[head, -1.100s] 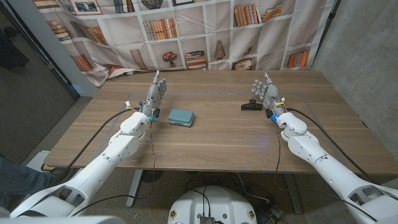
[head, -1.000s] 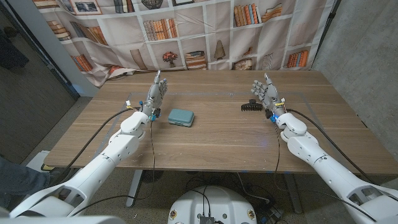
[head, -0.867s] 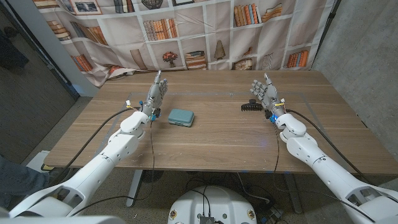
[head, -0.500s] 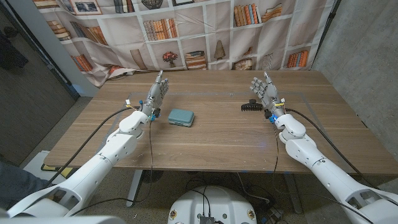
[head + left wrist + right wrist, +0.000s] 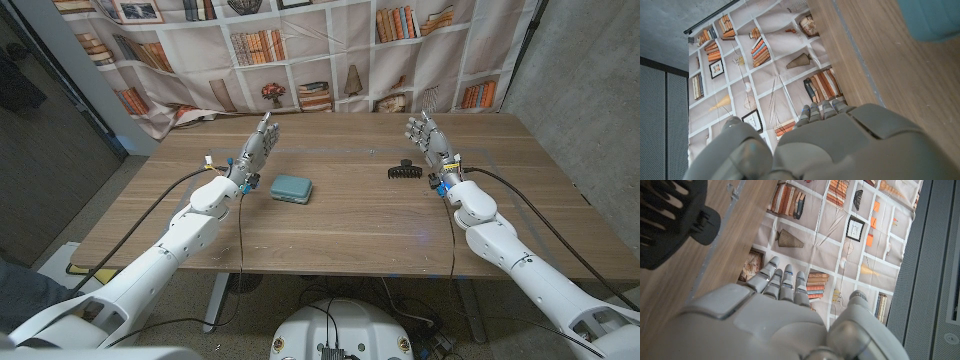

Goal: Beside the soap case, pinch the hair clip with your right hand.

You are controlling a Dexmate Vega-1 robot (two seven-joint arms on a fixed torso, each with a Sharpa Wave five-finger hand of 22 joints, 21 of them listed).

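A black claw hair clip (image 5: pixel 403 171) lies on the wooden table, well to the right of the teal soap case (image 5: pixel 292 187). My right hand (image 5: pixel 429 142) is raised just right of the clip, fingers stretched up and apart, holding nothing. In the right wrist view the clip (image 5: pixel 667 222) shows large and close beside that hand (image 5: pixel 775 310). My left hand (image 5: pixel 257 148) stands up left of the soap case, fingers apart and empty. A blurred corner of the soap case (image 5: pixel 932 17) shows in the left wrist view past the left hand (image 5: pixel 830 140).
A bookshelf-print curtain (image 5: pixel 330 50) hangs behind the table's far edge. A grey wall (image 5: pixel 590 90) stands on the right. Blue tape lines (image 5: pixel 345 152) mark a rectangle on the tabletop. Bare wood lies between the soap case and the clip.
Both hands have risen a little and the left hand has shifted right. The right hand moved slightly right of the clip. Clip and soap case stayed put.
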